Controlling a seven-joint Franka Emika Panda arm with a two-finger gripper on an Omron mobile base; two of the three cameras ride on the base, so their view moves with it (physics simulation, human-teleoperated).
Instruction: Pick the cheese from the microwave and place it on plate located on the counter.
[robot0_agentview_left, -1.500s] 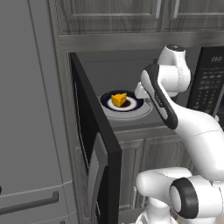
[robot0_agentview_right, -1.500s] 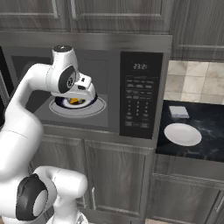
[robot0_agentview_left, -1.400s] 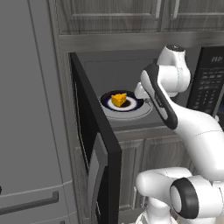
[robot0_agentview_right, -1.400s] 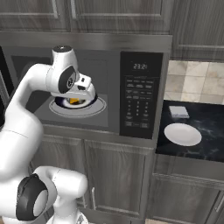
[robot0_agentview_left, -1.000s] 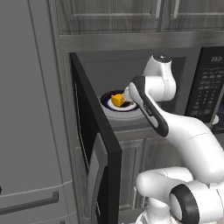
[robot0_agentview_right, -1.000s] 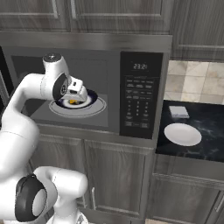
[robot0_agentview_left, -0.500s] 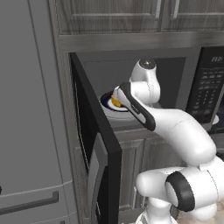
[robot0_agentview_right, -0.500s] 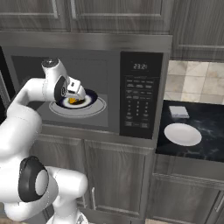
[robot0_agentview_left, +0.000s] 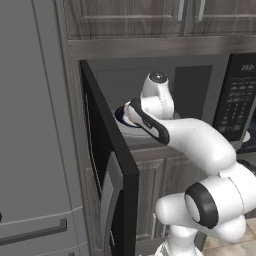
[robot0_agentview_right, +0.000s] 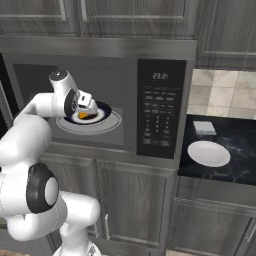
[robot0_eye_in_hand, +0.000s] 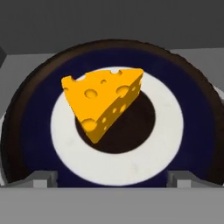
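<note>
Yellow cheese (robot0_eye_in_hand: 104, 101) on a blue-rimmed plate (robot0_eye_in_hand: 175, 131) lies before the gripper (robot0_eye_in_hand: 112, 180), its fingers spread apart.

end effector (robot0_agentview_right: 89, 111) over cheese (robot0_agentview_right: 83, 116), microwave (robot0_agentview_right: 100, 97)

cheese (robot0_agentview_right: 82, 116) half behind hand — gripper (robot0_eye_in_hand: 112, 178) fingertips cut off

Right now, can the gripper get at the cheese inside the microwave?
Probably yes. The microwave door stands open, the gripper is already inside the cavity, and the cheese sits uncovered on the dark-blue-rimmed plate ahead of the spread jaws.
</note>
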